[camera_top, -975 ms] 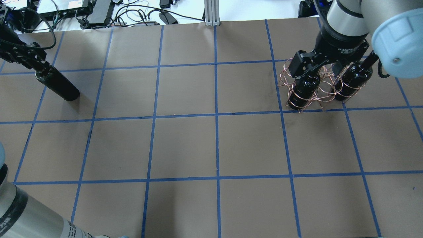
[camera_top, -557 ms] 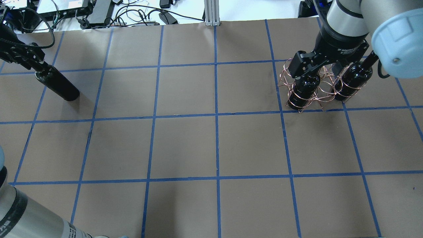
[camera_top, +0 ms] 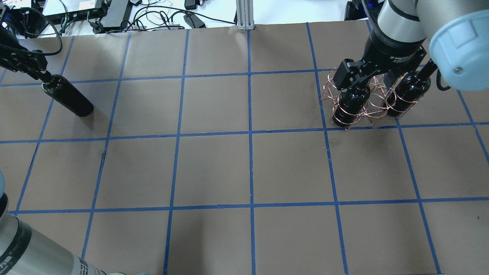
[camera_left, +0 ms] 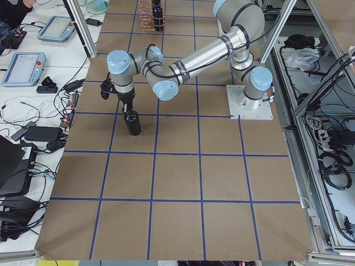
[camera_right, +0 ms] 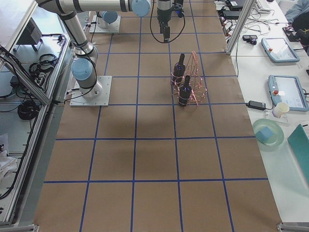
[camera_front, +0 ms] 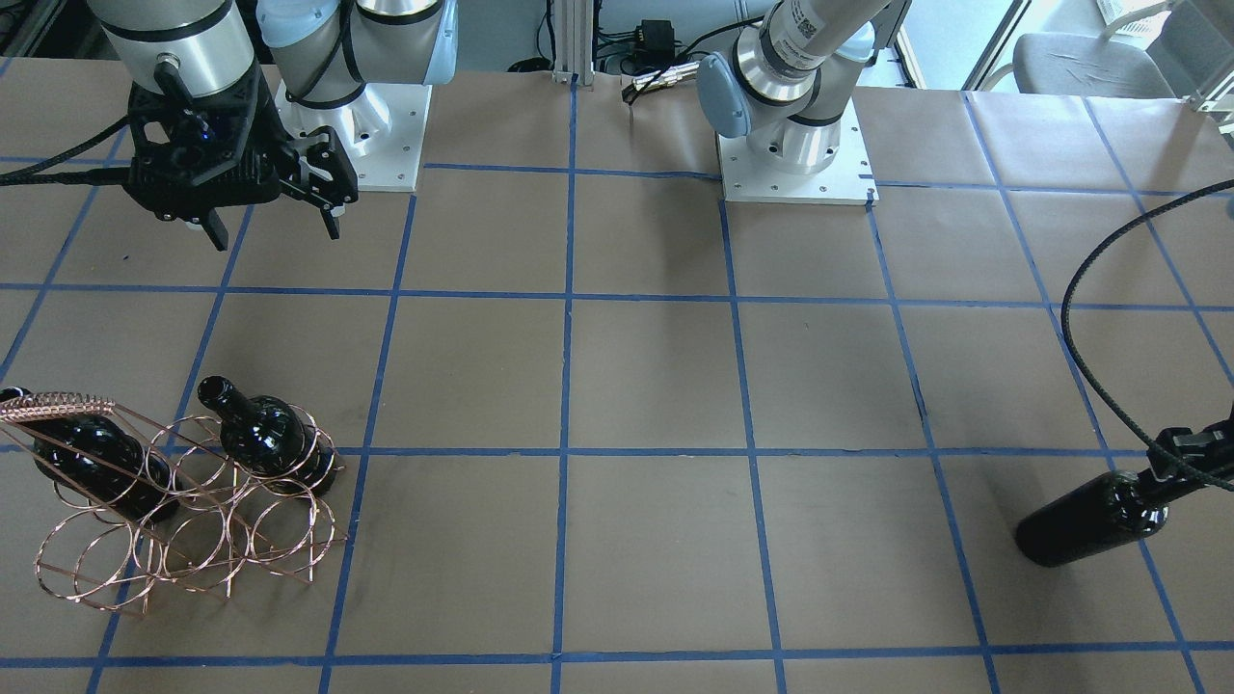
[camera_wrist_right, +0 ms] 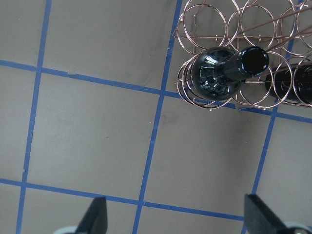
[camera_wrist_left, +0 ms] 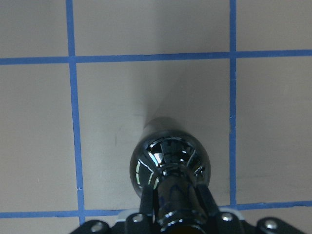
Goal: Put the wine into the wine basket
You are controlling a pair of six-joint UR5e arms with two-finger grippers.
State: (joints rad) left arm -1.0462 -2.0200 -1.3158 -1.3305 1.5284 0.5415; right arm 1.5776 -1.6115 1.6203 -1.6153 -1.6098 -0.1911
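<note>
One big table (camera_top: 248, 168) fills the scene, papered in brown and ruled into squares by blue tape. Beyond its edges sit a bench with teach pendants (camera_left: 54, 26), a tangle of cables (camera_top: 153, 15) and aluminium frame posts (camera_top: 244, 13).

Next down in size, the left arm (camera_left: 188, 55) stretches far out to the robot's left, and the right arm (camera_top: 397, 23) hangs over the robot's far right.

On to the wine basket (camera_front: 183, 511). It stands on the paper under that right arm, copper hoops in two rows with a coiled handle bar on top. Two bottles are already seated in the row nearer the robot. The end bottle (camera_front: 265, 439) fills the corner hoop, the second bottle (camera_front: 92, 463) sits further along, and one empty hoop lies between them. Both stand upright, necks up.

Now the wine (camera_wrist_left: 168, 161)! It is way over at the table's left end, well apart from the basket, with open paper between. Its long axis runs vertical, mouth up and base down over a taped square. Whether the base touches the paper, I cannot tell.

Smallest of all, the grippers. The left gripper (camera_wrist_left: 174, 202) comes straight down on the wine's neck, fingers clamped on either side of the glass. The right gripper (camera_front: 277, 236) hovers above the basket with its fingers spread wide, gripping nothing, and the end bottle's mouth is in its wrist view below.
</note>
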